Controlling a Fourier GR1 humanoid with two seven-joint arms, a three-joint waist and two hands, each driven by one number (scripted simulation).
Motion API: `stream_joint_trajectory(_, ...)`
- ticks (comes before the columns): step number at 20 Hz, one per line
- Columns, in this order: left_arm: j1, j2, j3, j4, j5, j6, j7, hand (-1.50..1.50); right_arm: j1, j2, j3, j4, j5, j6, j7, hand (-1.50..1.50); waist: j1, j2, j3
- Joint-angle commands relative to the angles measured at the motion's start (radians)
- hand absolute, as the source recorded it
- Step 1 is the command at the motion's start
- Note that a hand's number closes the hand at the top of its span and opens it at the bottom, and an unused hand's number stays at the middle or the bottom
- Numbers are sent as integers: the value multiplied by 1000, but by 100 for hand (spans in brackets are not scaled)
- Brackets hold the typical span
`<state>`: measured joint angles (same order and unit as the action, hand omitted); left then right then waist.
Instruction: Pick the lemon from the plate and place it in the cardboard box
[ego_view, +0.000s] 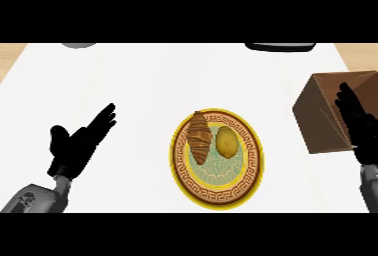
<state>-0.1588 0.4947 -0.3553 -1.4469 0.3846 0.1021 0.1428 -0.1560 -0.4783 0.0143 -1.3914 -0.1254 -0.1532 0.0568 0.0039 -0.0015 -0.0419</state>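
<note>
Lemon (226, 141) untouched on plate (219, 198) beside croissant (198, 137), nothing done yet: right hand (359, 125) with straight fingers over box (325, 107) at right, left hand (80, 142) resting spread at left; pick and drop remain.

Croissant (198, 138) on white counter (148, 80) area; grey obj (79, 45) & dark obj (280, 46) at far edge.

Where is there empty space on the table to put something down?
The widest bare patch is the white counter above the plate, reaching up to the dark things at the far edge. Another lies between the left hand and the plate. It is crowded between the plate and the cardboard box, where the right hand is.
</note>
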Motion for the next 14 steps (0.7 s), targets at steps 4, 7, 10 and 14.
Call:
stream_joint_trajectory(4, 18, -3, 145, -29, 49, 65, -50, 0, -53, 88, 40, -168, -37, -18, 67, -150, 12, -5, 41)
stream_joint_trajectory(7, 20, 8, 195, -41, 88, 81, -40, 0, -39, -72, 27, -160, 281, -213, 55, -150, 15, -15, 31)
stream_joint_trajectory(10, 70, 1, 233, -10, 117, 59, -77, 0, 41, 223, 22, -283, 190, -373, -189, -150, -8, -4, 42)
stream_joint_trajectory(14, 145, 35, 238, -190, 120, 86, -2, 0, 117, 228, 197, -445, 348, -377, -209, -150, 5, -7, 42)
